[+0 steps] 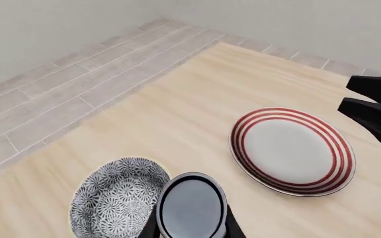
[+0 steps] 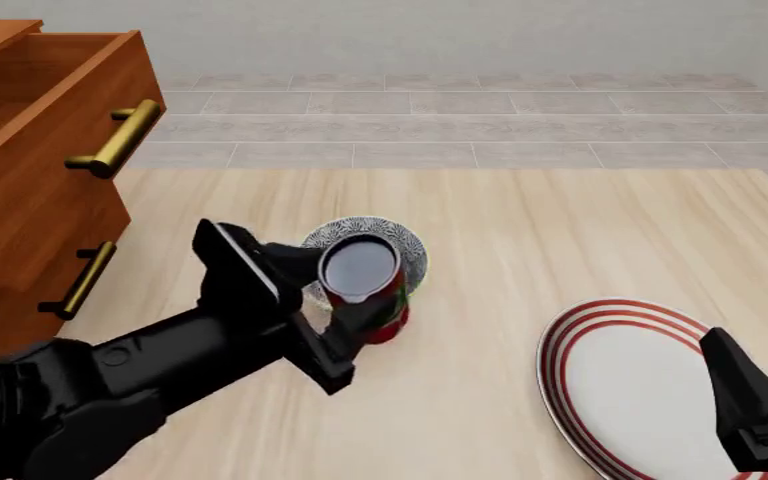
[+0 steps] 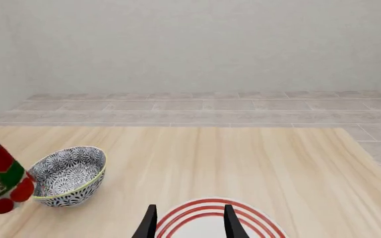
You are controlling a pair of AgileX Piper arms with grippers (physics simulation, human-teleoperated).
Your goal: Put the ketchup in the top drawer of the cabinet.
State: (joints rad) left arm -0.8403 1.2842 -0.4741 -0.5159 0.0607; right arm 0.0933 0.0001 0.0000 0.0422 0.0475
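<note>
Ketchup [image 2: 364, 285] clamped in left gripper [image 2: 344, 310], lifted; top drawer [image 2: 51, 120] open, placement pending; right gripper [image 3: 189, 223] parted, idle.

Ketchup [image 2: 364, 285]: small cylindrical can with a dark, pale-sheened top and a red label carrying a green band and white lettering. It is raised above the worktop [image 2: 518, 250], tilted, and clamped between the fingers of the left gripper [image 2: 344, 315]. It lies to the right of the cabinet [image 2: 17, 230].

Cabinet: orange-brown wood.

Top drawer [image 2: 57, 130]: pulled out, brass bar handle on its front, above the lower handle.
</note>
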